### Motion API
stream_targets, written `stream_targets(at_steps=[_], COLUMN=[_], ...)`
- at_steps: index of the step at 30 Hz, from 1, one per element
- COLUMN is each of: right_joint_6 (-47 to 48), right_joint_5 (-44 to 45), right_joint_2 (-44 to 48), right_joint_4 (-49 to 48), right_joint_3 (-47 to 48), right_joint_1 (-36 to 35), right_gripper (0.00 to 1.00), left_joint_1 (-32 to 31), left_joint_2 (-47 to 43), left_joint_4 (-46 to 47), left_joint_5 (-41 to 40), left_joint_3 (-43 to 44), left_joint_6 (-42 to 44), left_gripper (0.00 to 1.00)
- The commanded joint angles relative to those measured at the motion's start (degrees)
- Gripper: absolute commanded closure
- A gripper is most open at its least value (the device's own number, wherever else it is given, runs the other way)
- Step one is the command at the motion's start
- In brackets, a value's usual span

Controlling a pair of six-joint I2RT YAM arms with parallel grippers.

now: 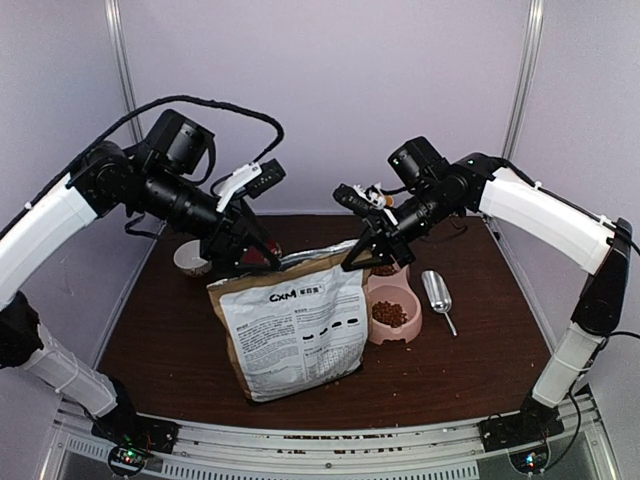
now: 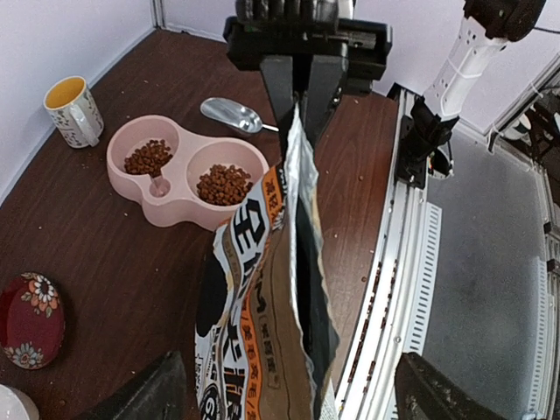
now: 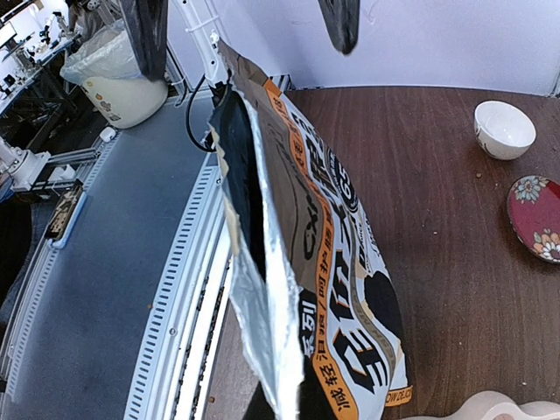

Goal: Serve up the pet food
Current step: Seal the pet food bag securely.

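Kibble (image 2: 224, 184) fills both cups of the pink dish (image 2: 175, 214), which sits on the table just beside the bag (image 1: 295, 325), on its right. From above, the bag stands upright mid-table between the two arms.

The left wrist view shows the right gripper (image 2: 302, 92) pressed together on the bag's top edge. It also shows the left gripper (image 2: 296, 389) spread wide, its fingers (image 2: 162, 389) either side of the bag and apart from it. That view alone shows the mug (image 2: 74, 109), beyond the dish. The right wrist view shows the bag's foil-lined mouth open, with the white bowl (image 3: 505, 127) and red saucer (image 3: 535, 217) past it.

The table (image 1: 470, 370) is dark brown wood with a few loose pellets. A metal rail (image 1: 330, 445) runs along its near edge, and pale lilac walls stand behind.

Count: two arms, one bag, one twin dish, one scoop (image 1: 437, 292), one mug, one bowl, one saucer.
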State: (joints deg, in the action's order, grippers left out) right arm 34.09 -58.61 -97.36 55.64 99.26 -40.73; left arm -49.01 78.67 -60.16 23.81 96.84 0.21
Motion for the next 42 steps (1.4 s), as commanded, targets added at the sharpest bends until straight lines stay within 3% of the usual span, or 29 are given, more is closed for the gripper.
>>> stream_targets(at_steps=[1, 7, 10, 15, 20, 23, 24, 28, 30, 34, 35, 39, 42], right_joint_6=[-1.2, -0.4, -0.2, 0.0, 0.0, -0.1, -0.1, -0.1, -0.2, -0.3, -0.3, -0.3, -0.5], right_joint_5=[-1.3, -0.9, -0.6, -0.9, -1.3, -1.4, -1.5, -1.6, -1.5, -1.3, -1.3, -1.1, -0.8], right_joint_2=[4.6, 5.0, 5.1, 5.4, 5.5, 5.5, 5.5, 5.5, 5.5, 5.7, 5.7, 5.7, 5.8], right_joint_4=[-4.7, -4.9, -4.7, -5.0, -5.1, -5.2, -5.2, -5.2, -5.3, -5.5, -5.5, -5.5, -5.6], right_joint_3=[-1.0, -1.1, -0.9, -1.1, -0.8, -0.7, -0.7, -0.9, -0.9, -0.8, -0.9, -0.9, -1.0], right_joint_1=[0.8, 1.0, 1.3, 1.9, 2.3, 2.4, 2.4, 2.4, 2.5, 2.4, 2.5, 2.7, 2.8], right_gripper=[1.0, 1.0, 1.0, 1.0, 1.0, 1.0, 1.0, 1.0, 1.0, 1.0, 1.0, 1.0, 0.96], left_joint_1=[-2.3, -5.4, -6.7, -7.3, -7.7, -8.0, -8.1, -8.2, -8.2, -9.0, -9.2, -9.4, -9.4], left_joint_2=[5.8, 11.7, 13.9, 15.2, 15.3, 15.2, 15.1, 15.1, 15.1, 15.9, 16.2, 16.9, 16.9], left_joint_4=[-3.0, -4.1, -5.5, -7.2, -8.4, -8.5, -8.5, -8.1, -7.5, -7.0, -7.0, -7.0, -7.0], left_joint_5=[-1.2, -2.5, -3.6, -6.6, -7.4, -8.0, -8.4, -8.4, -7.9, -7.0, -6.8, -6.7, -5.6], left_joint_3=[5.4, 9.9, 11.6, 11.5, 10.2, 9.2, 9.1, 9.5, 9.7, 10.3, 10.4, 10.6, 10.3], left_joint_6=[3.4, 5.7, 6.4, 6.5, 6.8, 6.4, 6.1, 5.0, 4.6, 4.5, 4.5, 4.0, 3.2], left_gripper=[0.14, 0.17, 0.25, 0.56, 0.74, 0.98, 1.0, 1.0, 0.81, 0.67, 0.68, 0.99, 1.0])
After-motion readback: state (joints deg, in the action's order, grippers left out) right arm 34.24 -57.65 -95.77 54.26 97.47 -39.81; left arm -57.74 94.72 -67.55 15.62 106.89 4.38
